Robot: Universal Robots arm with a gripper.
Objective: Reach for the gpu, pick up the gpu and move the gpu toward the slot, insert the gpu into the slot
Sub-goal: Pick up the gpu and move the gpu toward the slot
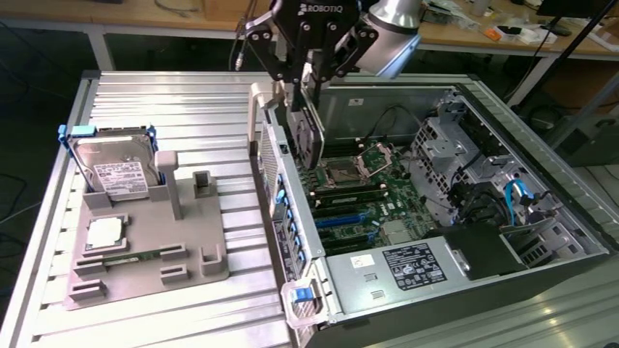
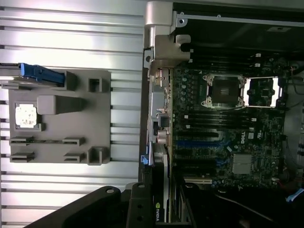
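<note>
Exterior view: the slot is left open from above and hemmed by the rear panel at 9 o'clock, the power supply at 5 o'clock, the drive cage at 2 o'clock.

The pincer housing reads ROBOTIQ, and the gpu edge reads NVIDIA.

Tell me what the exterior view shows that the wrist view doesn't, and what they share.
Exterior view: the gripper, jaws clamped on the gpu, holding it on edge over the open computer case; also the labelled power supply. Wrist view: the NVIDIA logo on the gpu's edge. Both: the blue slot, the CPU socket, and the grey fixture carrying the CPU chip.
</note>
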